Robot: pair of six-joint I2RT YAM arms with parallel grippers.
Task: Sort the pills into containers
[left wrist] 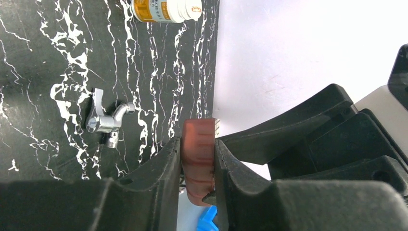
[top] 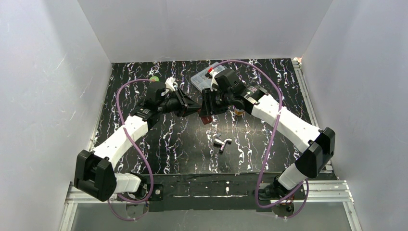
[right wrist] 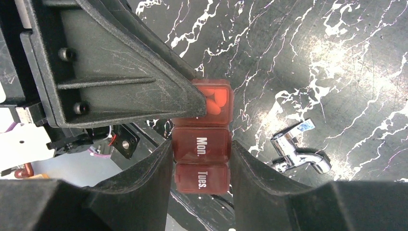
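Gripping the red pill box between them above the middle of the tabletop, the right hand clamps the Monday cell and the left hand is closed on the end cell holding orange pills, seemingly at its lid. Opening that cell looks like the step in hand. Next the pills need tipping into a sorting container.

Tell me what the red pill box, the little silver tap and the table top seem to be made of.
The pill box looks like translucent red plastic, glossy; orange pills show through one lid. The tap is probably chromed metal, mirror-bright with sharp highlights. The table top has a black, white-veined marble pattern; real stone or printed sheet, I cannot tell.
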